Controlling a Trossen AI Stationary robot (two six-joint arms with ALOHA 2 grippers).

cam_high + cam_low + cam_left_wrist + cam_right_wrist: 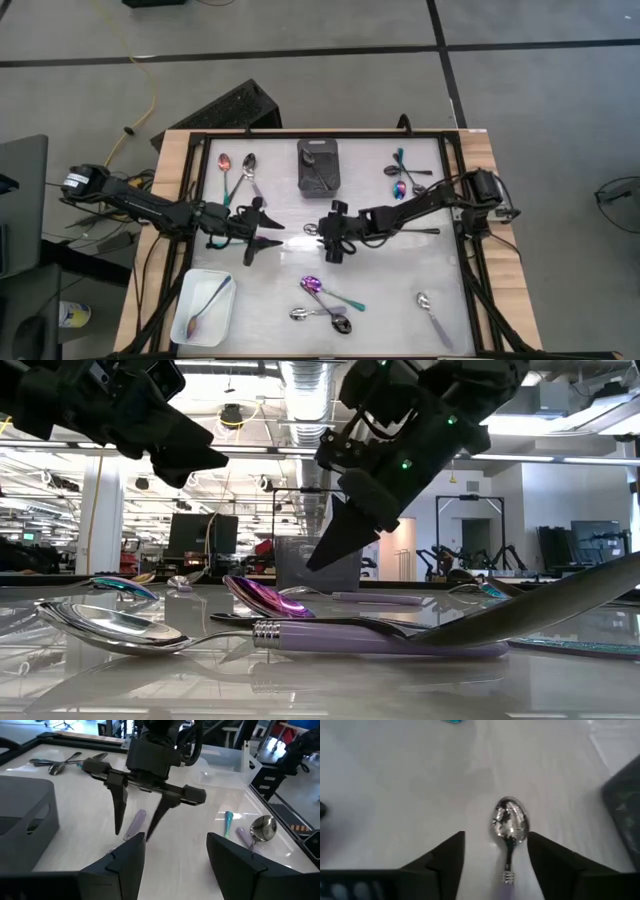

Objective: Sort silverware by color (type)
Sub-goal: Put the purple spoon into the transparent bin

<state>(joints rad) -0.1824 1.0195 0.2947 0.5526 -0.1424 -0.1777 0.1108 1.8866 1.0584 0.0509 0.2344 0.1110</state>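
A spoon with a silver bowl point(510, 822) and a lilac handle point(136, 822) lies flat on the white table top near its middle point(311, 229). My right gripper point(495, 836) hangs just over it, open, with one finger on each side of the handle and clear of it point(133, 834). My left gripper point(175, 837) is open and holds nothing. It hovers left of the middle point(278, 234) and faces the right gripper. Other spoons lie in groups at the far left point(238, 168), far right point(402, 176) and near middle, and one lies alone at the near right point(432, 312).
A small black bin point(318, 165) with a spoon in it stands at the far middle. A white tray point(205, 305) holding one spoon sits at the near left corner. A black frame point(455, 200) borders the table.
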